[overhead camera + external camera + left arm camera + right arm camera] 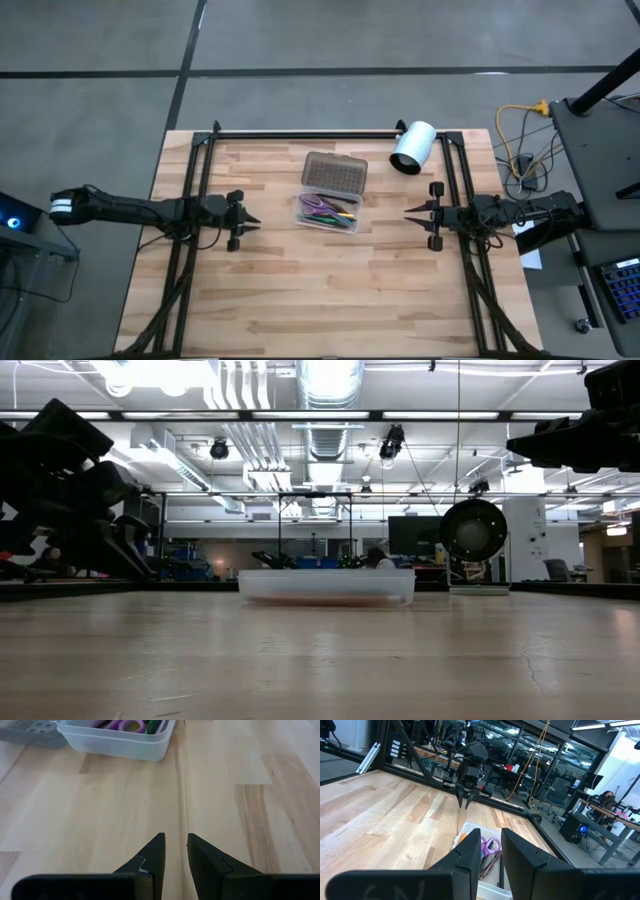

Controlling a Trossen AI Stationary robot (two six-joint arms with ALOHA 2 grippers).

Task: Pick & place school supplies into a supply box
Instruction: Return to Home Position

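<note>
School supplies [338, 214] all lie in the one supply box [335, 175], mid-table between the left gripper [254, 224] and right gripper [408, 211]. Both grippers are narrowly parted and empty. One pair of purple scissors [318, 204] shows, but the pens are too bunched to count. Packing looks done, so the arms need only go home. One white cylinder [413, 147] lies beyond.

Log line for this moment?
left pincer: open, empty, left of box | right pincer: open, empty, right of box | scissors, pens: in box
</note>
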